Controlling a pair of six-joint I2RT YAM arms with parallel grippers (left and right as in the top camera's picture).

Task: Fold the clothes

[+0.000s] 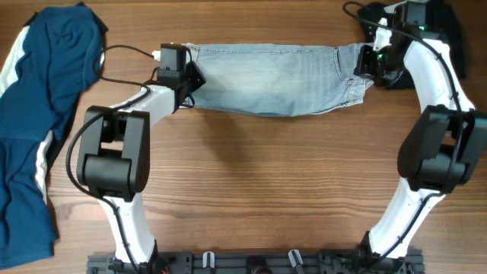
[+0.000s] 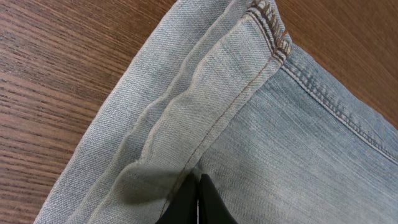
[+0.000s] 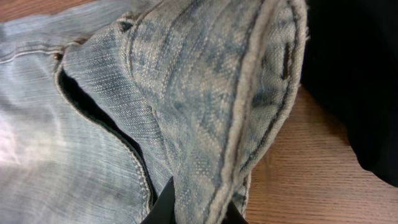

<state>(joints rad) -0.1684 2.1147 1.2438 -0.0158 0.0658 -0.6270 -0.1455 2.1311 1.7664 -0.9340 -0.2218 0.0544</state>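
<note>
Light blue jeans [image 1: 270, 78] lie folded lengthwise across the far middle of the table. My left gripper [image 1: 188, 78] is at their left end, the leg hems. In the left wrist view its fingers [image 2: 199, 198] are closed together on the jeans' leg [image 2: 249, 124] near the seam. My right gripper [image 1: 373, 65] is at the right end, the waistband. In the right wrist view its fingers [image 3: 198, 208] are slightly open around the folded waistband [image 3: 230, 99], which stands up between them.
A dark blue garment with white stripes [image 1: 42, 106] lies heaped along the left edge. A black garment [image 1: 449, 30] lies at the far right corner, behind my right arm; it also shows in the right wrist view [image 3: 354, 74]. Bare wood lies in front of the jeans.
</note>
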